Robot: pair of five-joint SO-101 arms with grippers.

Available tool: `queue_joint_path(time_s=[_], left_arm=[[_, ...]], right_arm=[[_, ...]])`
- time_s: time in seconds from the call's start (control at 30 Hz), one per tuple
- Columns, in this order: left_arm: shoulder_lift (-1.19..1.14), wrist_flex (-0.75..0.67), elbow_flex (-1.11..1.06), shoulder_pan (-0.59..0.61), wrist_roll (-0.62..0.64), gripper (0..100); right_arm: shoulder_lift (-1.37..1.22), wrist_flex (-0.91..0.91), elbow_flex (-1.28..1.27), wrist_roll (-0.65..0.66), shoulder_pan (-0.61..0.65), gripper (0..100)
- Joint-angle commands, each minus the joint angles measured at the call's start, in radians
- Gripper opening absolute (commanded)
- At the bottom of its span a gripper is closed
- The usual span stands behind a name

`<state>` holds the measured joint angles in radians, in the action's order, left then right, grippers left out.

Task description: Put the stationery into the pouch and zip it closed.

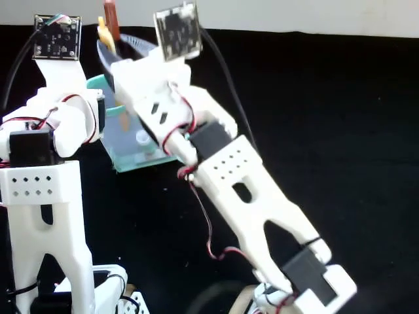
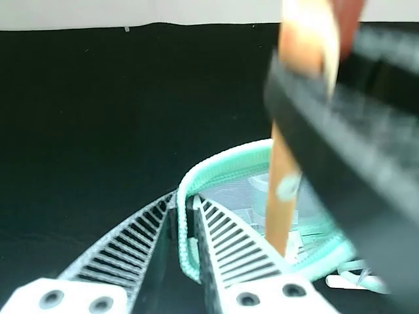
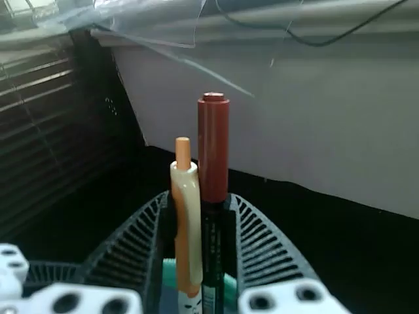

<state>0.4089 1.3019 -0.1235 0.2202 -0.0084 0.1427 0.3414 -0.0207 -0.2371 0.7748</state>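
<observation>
A clear pouch [image 1: 134,140] with a mint-green zip rim [image 2: 222,160] is held up off the black table, mouth open. My left gripper [image 2: 185,204] is shut on that rim at one end of the opening. My right gripper [image 3: 200,203] is shut on two pens held upright side by side: an orange-and-cream pen [image 3: 186,216] and a brown-capped marker [image 3: 213,150]. In the high view the right gripper [image 1: 116,47] hangs over the pouch's mouth with both pens [image 1: 110,23] sticking up. The orange pen [image 2: 288,163] points down into the opening. Small white items lie inside the pouch [image 2: 288,242].
The black table [image 1: 327,98] lies open to the right of the arms. A white wall [image 3: 327,118] runs behind it. The right arm's white links [image 1: 249,190] cross the middle of the high view, and red wires [image 1: 209,229] hang beneath them.
</observation>
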Motion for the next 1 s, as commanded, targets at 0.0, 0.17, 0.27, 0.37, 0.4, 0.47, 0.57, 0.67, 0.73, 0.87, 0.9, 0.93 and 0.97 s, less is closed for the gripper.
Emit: queue_joint_path(time_s=[0.0, 0.17, 0.27, 0.37, 0.4, 0.47, 0.57, 0.67, 0.73, 0.87, 0.9, 0.93, 0.97], left_arm=[[-0.033, -0.005, -0.013, 0.05, 0.002, 1], [-0.033, -0.005, -0.013, 0.068, 0.002, 1], [-0.033, -0.005, -0.013, 0.07, 0.002, 1], [-0.033, -0.005, -0.013, 0.07, 0.002, 1], [-0.033, -0.005, -0.013, 0.07, 0.002, 1], [-0.035, -0.005, -0.013, 0.07, 0.002, 1], [-0.035, -0.005, -0.013, 0.07, 0.002, 1], [-0.035, -0.005, -0.013, 0.07, 0.002, 1], [-0.035, -0.005, -0.013, 0.07, 0.002, 1], [-0.035, -0.005, -0.013, 0.07, 0.002, 1], [-0.035, -0.003, -0.013, 0.07, 0.002, 1], [-0.035, -0.003, -0.013, 0.07, 0.002, 1], [-0.035, -0.003, -0.013, 0.07, 0.002, 1]], right_arm=[[0.113, -0.064, -0.176, -0.002, 0.035, 0.9], [0.179, -0.079, -0.303, -0.002, 0.044, 1.1], [0.22, -0.073, -0.312, -0.003, 0.044, 8.0], [0.266, -0.038, -0.328, -0.009, 0.045, 21.4], [0.282, -0.021, -0.329, -0.009, 0.045, 24.5], [0.311, 0.007, -0.329, -0.003, 0.045, 25.9], [0.349, 0.03, -0.328, -0.003, 0.044, 25.9], [0.38, 0.044, -0.32, -0.003, 0.041, 25.9], [0.384, 0.048, -0.282, -0.003, 0.027, 25.9], [0.397, 0.058, -0.217, -0.003, -0.064, 25.9], [0.397, 0.082, -0.203, -0.002, -0.104, 25.9], [0.397, 0.111, -0.191, -0.002, -0.147, 25.9], [0.397, 0.137, -0.186, -0.002, -0.188, 25.9]])
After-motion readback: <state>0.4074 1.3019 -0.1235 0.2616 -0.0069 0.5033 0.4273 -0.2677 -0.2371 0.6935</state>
